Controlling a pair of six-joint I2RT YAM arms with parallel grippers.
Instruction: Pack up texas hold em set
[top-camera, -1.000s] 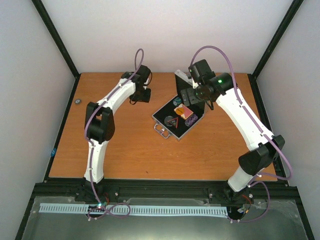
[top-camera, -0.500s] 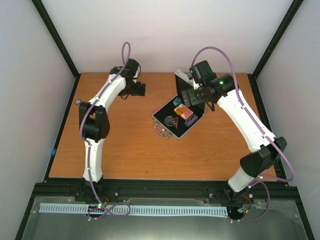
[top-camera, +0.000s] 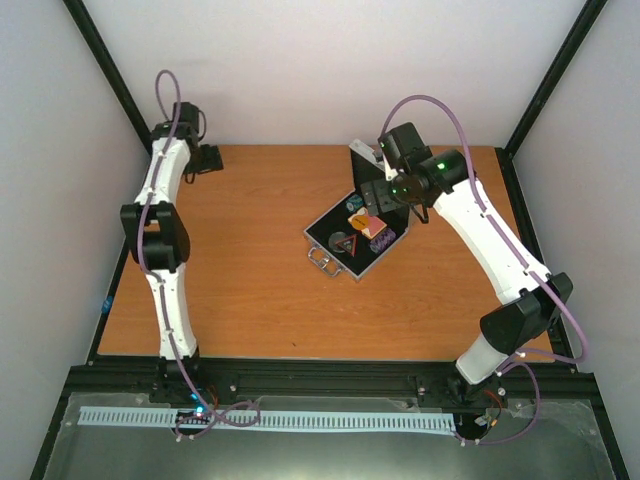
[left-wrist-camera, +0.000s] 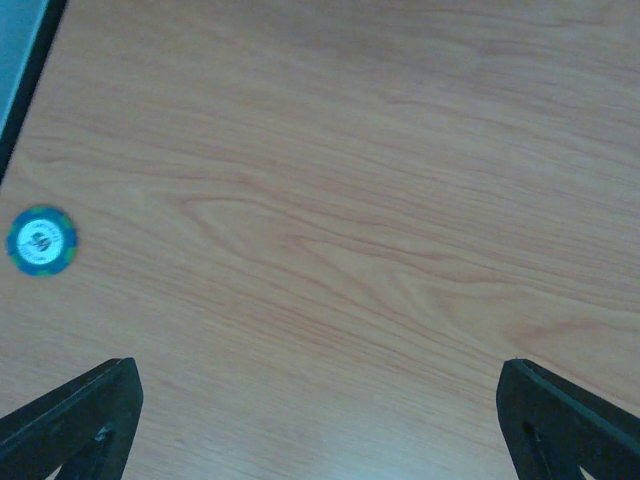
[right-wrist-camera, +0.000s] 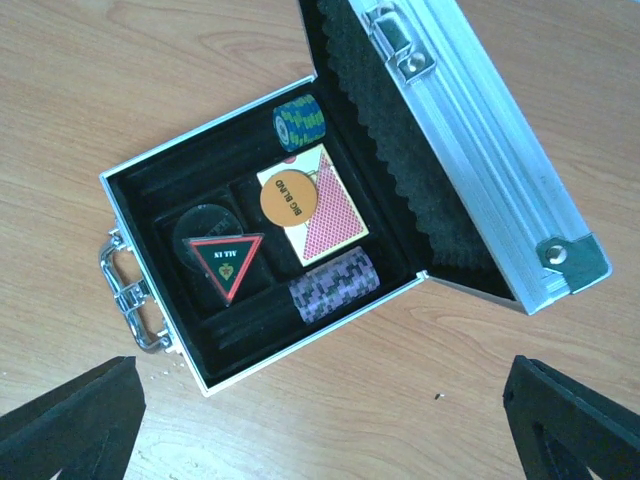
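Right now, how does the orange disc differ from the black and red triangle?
The orange disc is round; the black-red triangle is three-cornered with a red border. The disc reads BIG BLIND, the triangle ALL IN. The disc lies on the card pack, the triangle on a dark round piece. Both lie flat in the open case.

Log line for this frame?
case open, cards, chip stacks inside | left gripper open, blue chip loose on table | right gripper open above case
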